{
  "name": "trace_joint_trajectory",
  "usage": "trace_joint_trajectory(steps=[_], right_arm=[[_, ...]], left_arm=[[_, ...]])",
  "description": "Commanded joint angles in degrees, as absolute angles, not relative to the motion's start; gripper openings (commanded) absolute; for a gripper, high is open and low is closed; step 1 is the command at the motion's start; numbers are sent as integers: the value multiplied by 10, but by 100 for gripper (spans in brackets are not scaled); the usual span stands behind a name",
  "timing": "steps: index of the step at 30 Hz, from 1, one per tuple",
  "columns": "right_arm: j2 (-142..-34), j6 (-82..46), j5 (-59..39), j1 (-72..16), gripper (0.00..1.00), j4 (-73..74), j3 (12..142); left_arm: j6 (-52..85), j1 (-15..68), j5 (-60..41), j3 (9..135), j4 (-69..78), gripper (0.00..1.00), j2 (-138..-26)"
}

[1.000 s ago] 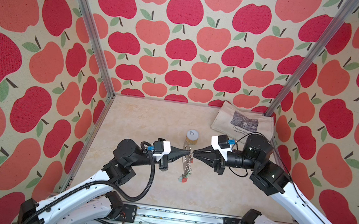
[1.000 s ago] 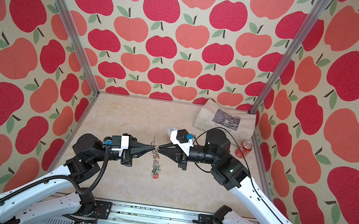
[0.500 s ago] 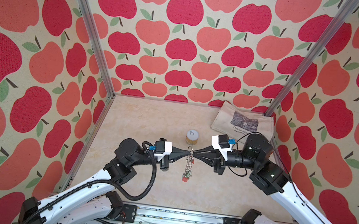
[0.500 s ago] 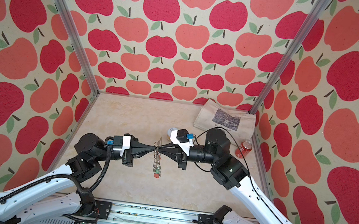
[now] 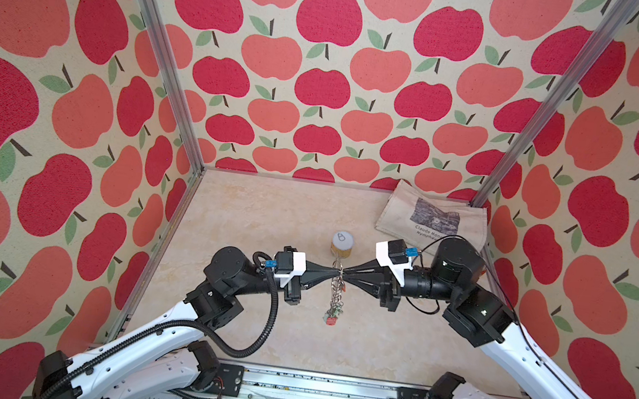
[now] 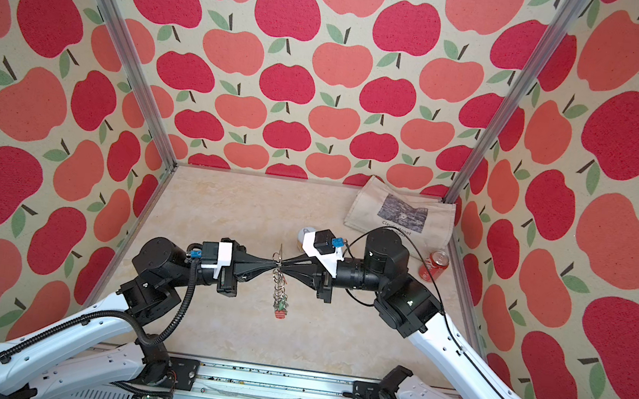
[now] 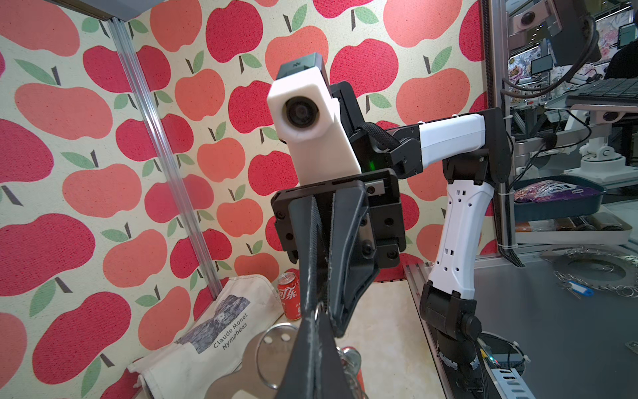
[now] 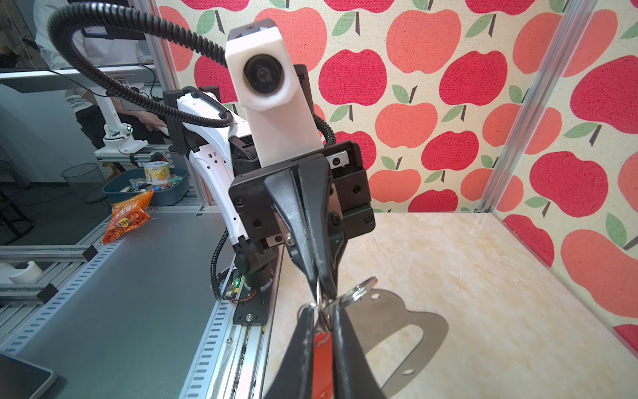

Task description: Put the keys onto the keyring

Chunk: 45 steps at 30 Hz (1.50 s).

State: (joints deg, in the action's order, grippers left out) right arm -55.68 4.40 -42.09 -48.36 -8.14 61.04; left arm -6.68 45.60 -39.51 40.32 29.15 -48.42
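keyring (image 8: 383, 311) clamped midair: left end effector (image 5: 335, 271), right end effector (image 5: 345, 273) | marbled tabletop (image 5: 265, 218) | apple-print walls (image 5: 324, 84)

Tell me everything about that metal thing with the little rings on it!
The keyring is a flat grey metal plate with an oblong handle slot, small holes and rings along its edge. It hangs above the table, pinched at its rings between the left gripper and right gripper. Keys with red and green tags dangle below.

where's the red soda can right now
In a top view the red can stands upright by the right wall, between the cloth bag and the right arm.
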Motion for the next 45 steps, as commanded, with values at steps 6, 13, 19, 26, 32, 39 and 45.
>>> trace_joint_trajectory(steps=[6,13,19,26,32,39,45], right_arm=[[-559,32,-432,-481,14,-70,599],[-557,30,-432,-481,14,-66,598],[-554,28,-433,-481,8,-63,596],[-555,25,-439,-481,0,-63,595],[-554,68,-412,-482,0,-146,629],[-583,142,-367,-483,0,-327,715],[-617,177,-327,-491,0,-430,771]], left_arm=[[-54,455,-405,415,324,0,-477],[-54,457,-406,417,323,0,-479],[-55,458,-406,417,324,0,-478],[-57,459,-402,417,320,0,-474],[-57,460,-380,424,268,0,-464],[-83,460,-317,455,120,33,-428],[-142,462,-300,552,-67,40,-456]])
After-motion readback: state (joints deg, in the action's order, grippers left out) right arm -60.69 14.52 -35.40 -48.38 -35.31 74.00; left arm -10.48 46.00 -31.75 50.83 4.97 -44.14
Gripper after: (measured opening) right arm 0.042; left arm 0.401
